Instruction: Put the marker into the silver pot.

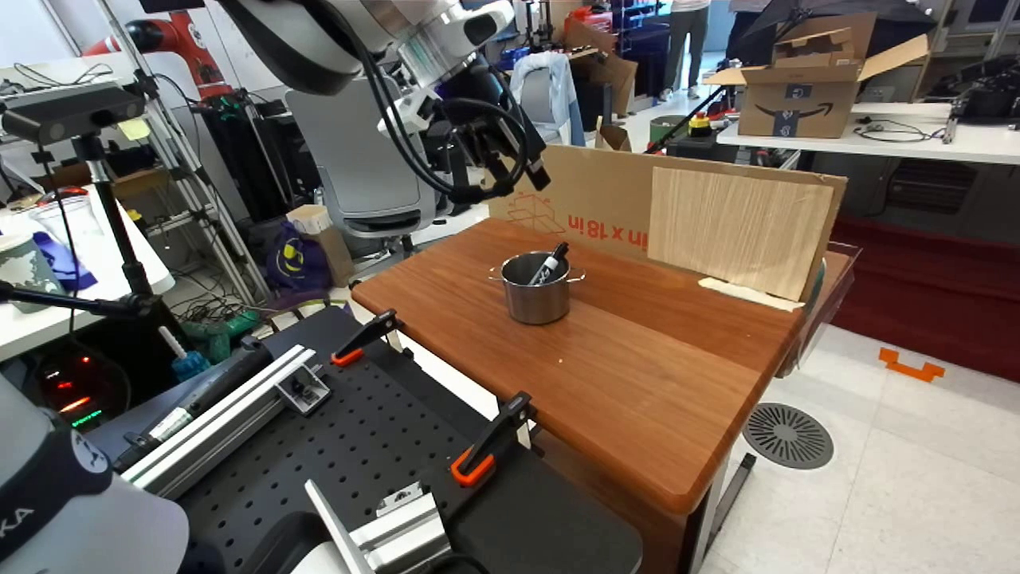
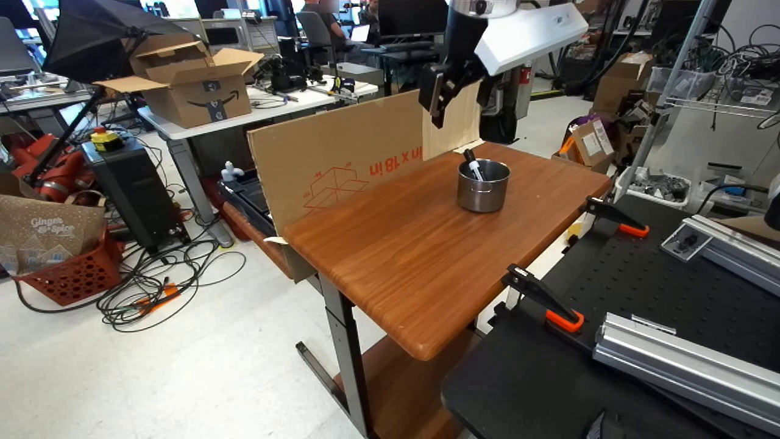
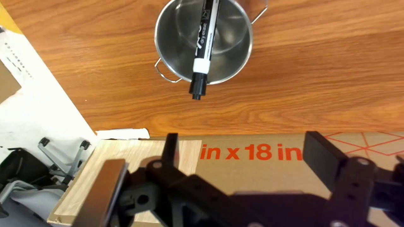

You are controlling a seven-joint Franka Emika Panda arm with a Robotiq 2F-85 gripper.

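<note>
Fingers [image 3: 325,164] of the gripper [image 3: 242,146] stood wide apart, higher than the silver pot [image 1: 535,303] and well clear of it. Inside the pot was the marker [image 3: 205,47], tilted, its "dry erase" print [image 3: 203,33] readable in the wrist view. Its white collar [image 3: 201,65] lay close to the pot's rim [image 3: 250,39], and its black cap [image 3: 198,83] stuck out past that rim. Two thin wire handles [image 3: 259,15] jutted from opposite sides of the pot, which stood upright on a brown wooden table [image 1: 637,414] in both exterior views.

On the side of the pot toward which the cap leaned, a cardboard sheet [image 2: 338,143] rose along the table's edge. Its red lettering [image 3: 251,152] read upright in the wrist view and upside down in both exterior views. A wood-grain panel [image 1: 737,231] stood flat against that sheet. On the pot's opposite side, two black clamps [image 1: 496,434] sat at the table's edge, their orange ends [image 1: 472,470] over a black perforated board [image 1: 374,422].

Well away from the pot, past the sheet, an open carton [image 1: 797,112] rested on a white table [image 1: 976,143]. A grey office chair [image 1: 358,159] stood beyond the pot in an exterior view. Farther still from the pot, in an exterior view, were a standing person's legs [image 1: 689,32], much of the upper body cut off at the top.
</note>
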